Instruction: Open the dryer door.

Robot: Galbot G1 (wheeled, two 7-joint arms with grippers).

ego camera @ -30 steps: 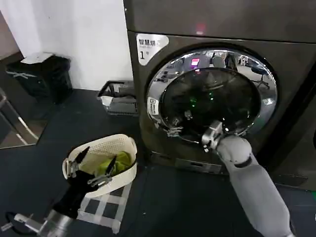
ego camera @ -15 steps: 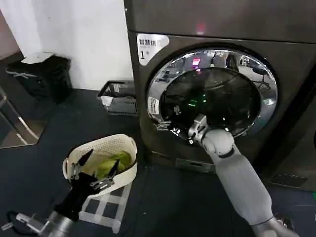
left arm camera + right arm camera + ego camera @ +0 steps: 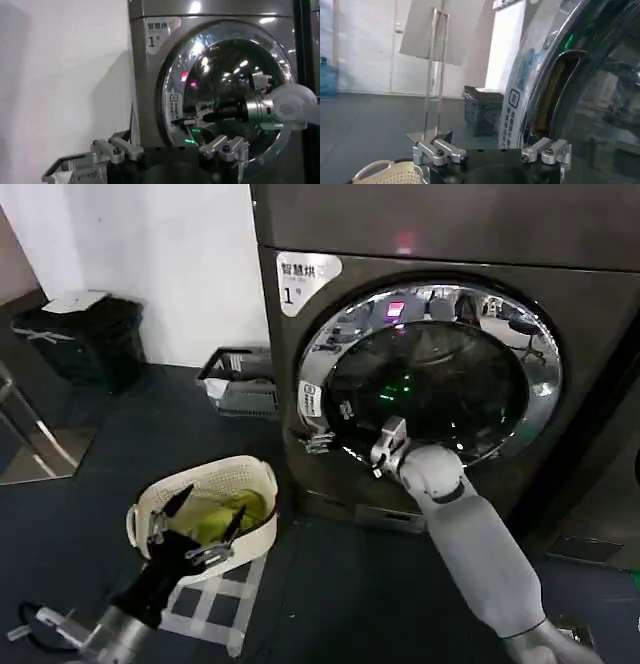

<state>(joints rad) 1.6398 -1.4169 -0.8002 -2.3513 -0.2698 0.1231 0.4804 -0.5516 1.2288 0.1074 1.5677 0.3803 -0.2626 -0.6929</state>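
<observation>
The dryer (image 3: 450, 224) is a big dark machine with a white label marked "1" (image 3: 305, 282). Its door (image 3: 440, 374), dark glass in a wide chrome rim (image 3: 541, 399), fills the front; I cannot tell whether it is ajar. My right gripper (image 3: 332, 427) is open at the door's lower left rim, beside a small white sticker (image 3: 308, 397). The left wrist view shows that gripper (image 3: 186, 119) reaching across the glass toward the rim. In the right wrist view the chrome rim (image 3: 512, 112) is close ahead. My left gripper (image 3: 200, 519) hangs open over the basket.
A white laundry basket (image 3: 252, 476) holding green cloth (image 3: 225, 514) stands on a checked mat (image 3: 215, 604) left of the dryer. A dark crate (image 3: 240, 379) sits by the wall, with a black bin (image 3: 85, 334) farther left. Dark floor lies between.
My right gripper has slid left across the lower part of the door, from the glass to the left rim. The left arm has barely shifted.
</observation>
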